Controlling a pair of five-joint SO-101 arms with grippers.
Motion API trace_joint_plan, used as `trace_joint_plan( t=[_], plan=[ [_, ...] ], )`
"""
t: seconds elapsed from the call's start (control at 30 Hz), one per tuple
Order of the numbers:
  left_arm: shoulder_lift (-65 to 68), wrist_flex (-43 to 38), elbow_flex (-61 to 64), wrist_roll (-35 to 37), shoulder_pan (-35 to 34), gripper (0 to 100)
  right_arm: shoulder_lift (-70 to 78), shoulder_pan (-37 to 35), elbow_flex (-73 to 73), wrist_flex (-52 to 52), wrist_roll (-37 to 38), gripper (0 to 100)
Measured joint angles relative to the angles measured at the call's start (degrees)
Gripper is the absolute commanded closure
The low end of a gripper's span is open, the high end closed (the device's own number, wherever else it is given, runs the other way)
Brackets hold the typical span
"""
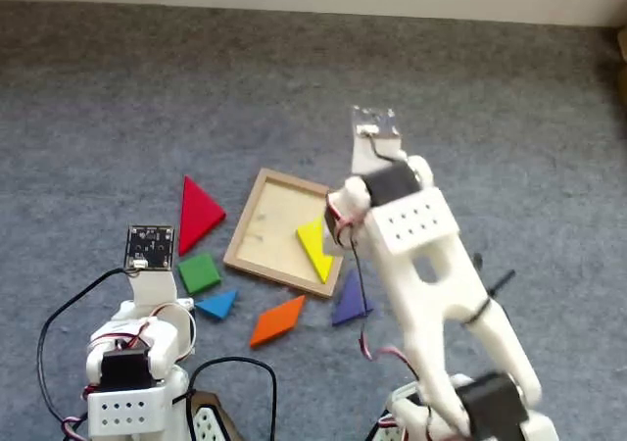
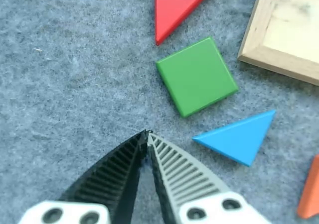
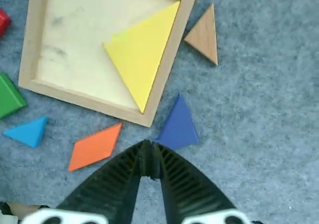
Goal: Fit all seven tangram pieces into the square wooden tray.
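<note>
One piece in wooden tray (image 3: 28,40): yellow triangle (image 3: 141,53). Six on carpet (image 1: 98,98) beside it: red triangle (image 1: 198,214), green square (image 2: 197,77), lt-blue triangle (image 2: 239,137), orange parallelogram (image 3: 95,147), dk-blue triangle (image 3: 177,127), tan triangle (image 3: 205,35) (bare wood). L gripper (image 2: 148,134), R gripper (image 3: 148,145): both clenched, nothing held.

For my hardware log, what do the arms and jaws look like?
White plastic shells with black motors. The left arm has looping black cables; the right arm has red wires. Ribbed jaws: left black and grey, right black.
</note>
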Motion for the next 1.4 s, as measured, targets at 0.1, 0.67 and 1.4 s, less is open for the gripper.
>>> trace_joint_plan(
  t=[0.1,0.67,1.4],
  plan=[
    [0.00,0.00,0.00,0.00,0.00,99,-7.30,2.90,6.51,0.00,1.05,98.6],
    [0.00,0.00,0.00,0.00,0.00,99,-39.30,22.68,51.69,-30.15,12.92,98.6],
    [0.00,0.00,-10.11,0.00,-0.09,98,-63.82,25.41,75.08,-35.52,12.92,98.6]
  ],
)
